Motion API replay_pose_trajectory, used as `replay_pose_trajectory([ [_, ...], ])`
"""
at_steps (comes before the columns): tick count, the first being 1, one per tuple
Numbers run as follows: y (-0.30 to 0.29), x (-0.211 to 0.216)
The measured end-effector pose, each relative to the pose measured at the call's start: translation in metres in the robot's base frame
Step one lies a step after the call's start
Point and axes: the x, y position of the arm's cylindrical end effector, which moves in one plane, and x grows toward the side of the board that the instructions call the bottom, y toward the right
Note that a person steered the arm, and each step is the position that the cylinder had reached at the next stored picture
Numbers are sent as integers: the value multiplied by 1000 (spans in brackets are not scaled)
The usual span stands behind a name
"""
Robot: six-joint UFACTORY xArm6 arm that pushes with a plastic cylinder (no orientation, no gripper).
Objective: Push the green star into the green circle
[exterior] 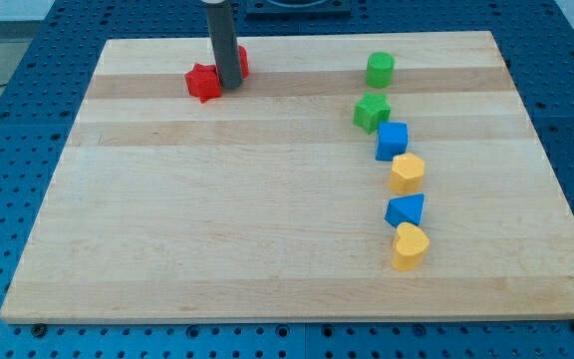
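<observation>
Slightly apart, green star (372,110), green circle (380,69), my tip (230,83) beside red blocks (204,82)

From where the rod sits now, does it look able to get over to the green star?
Probably yes: my tip sits between the red blocks, far to the view's left of the green star, with bare board between.

Bare gap between green star (372,111) and green circle (380,69)
</observation>
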Motion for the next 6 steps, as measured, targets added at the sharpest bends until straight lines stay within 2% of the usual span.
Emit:
replay_pose_trajectory([
  [1,73,-1],
  [2,103,28],
  [3,128,101],
  [4,162,113],
  [5,189,72],
  [6,192,28],
])
